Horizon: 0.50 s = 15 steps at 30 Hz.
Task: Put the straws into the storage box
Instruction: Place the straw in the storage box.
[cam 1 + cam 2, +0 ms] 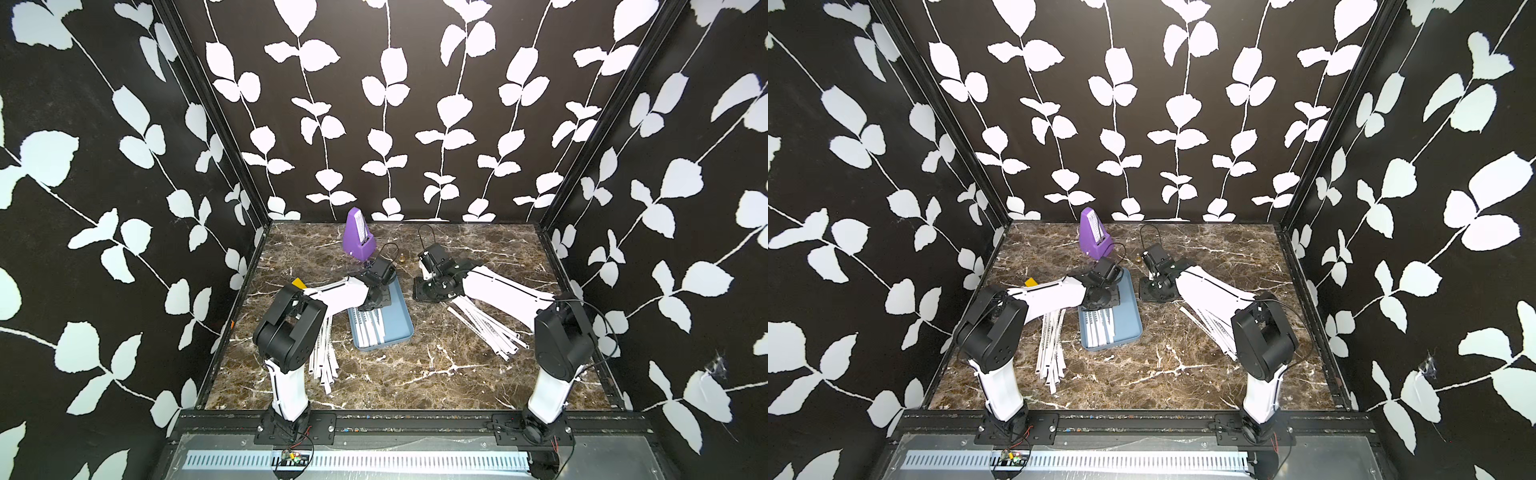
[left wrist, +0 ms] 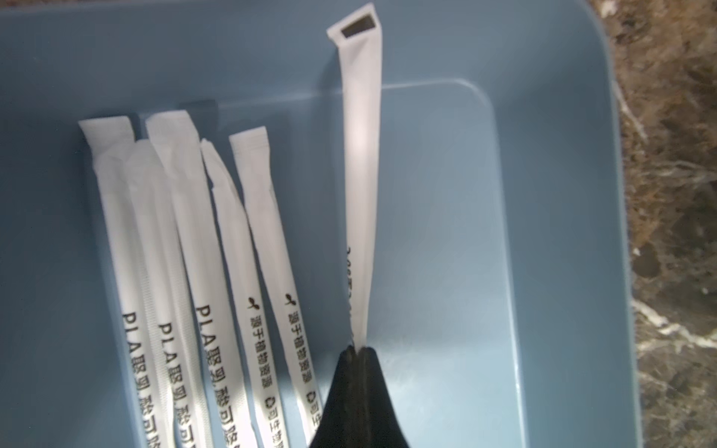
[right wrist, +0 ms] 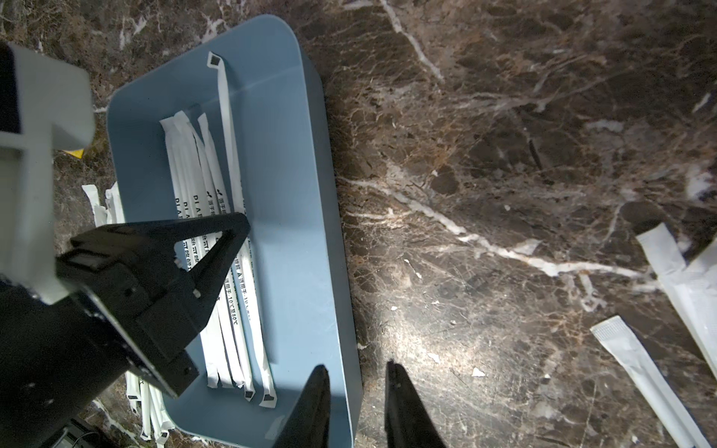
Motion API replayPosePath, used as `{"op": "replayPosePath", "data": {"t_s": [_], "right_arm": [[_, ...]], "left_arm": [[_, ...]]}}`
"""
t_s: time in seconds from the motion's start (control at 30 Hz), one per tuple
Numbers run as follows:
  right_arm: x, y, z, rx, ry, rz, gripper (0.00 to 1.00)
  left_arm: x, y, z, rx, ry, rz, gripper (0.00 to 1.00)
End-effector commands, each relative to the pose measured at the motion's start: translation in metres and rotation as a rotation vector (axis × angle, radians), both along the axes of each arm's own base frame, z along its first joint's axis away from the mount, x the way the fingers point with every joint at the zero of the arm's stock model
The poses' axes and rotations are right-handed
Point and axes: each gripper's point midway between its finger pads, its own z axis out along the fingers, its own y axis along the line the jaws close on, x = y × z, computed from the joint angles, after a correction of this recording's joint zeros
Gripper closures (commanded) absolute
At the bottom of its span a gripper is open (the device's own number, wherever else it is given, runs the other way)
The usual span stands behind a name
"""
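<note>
The light blue storage box (image 1: 400, 328) (image 1: 1128, 322) lies mid-table with several white paper-wrapped straws (image 1: 371, 329) (image 2: 217, 252) (image 3: 194, 163) flat inside. My left gripper (image 2: 359, 348) (image 3: 242, 222) hangs over the box, shut on one straw (image 2: 361, 155) (image 3: 227, 128) that slants up, its free end over the box's short wall. My right gripper (image 3: 355, 368) is open at a corner of the box; its fingers hang higher than the long wall (image 3: 351, 391), with nothing between them. Loose straws lie in a left pile (image 1: 324, 353) (image 1: 1050, 349) and a right pile (image 1: 486, 328) (image 1: 1208, 324).
A purple metronome (image 1: 357, 237) (image 1: 1094, 235) stands at the back, just behind the box. A small yellow piece (image 1: 298, 283) lies by the left arm, and a small brass object (image 1: 402, 258) sits between the wrists. Black patterned walls close in three sides.
</note>
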Motion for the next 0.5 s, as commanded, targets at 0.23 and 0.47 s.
{"op": "replayPosePath", "data": {"t_s": [0.23, 0.47], "right_arm": [[-0.0054, 0.0000, -0.0103, -0.006, 0.017, 0.019, 0.74], [-0.0064, -0.0015, -0.0106, -0.009, 0.016, 0.020, 0.74]], "left_arm": [[0.0035, 0.0035, -0.0013, -0.019, -0.005, 0.078, 1.00], [0.0015, 0.0076, -0.0092, -0.004, 0.012, 0.109, 1.00]]}}
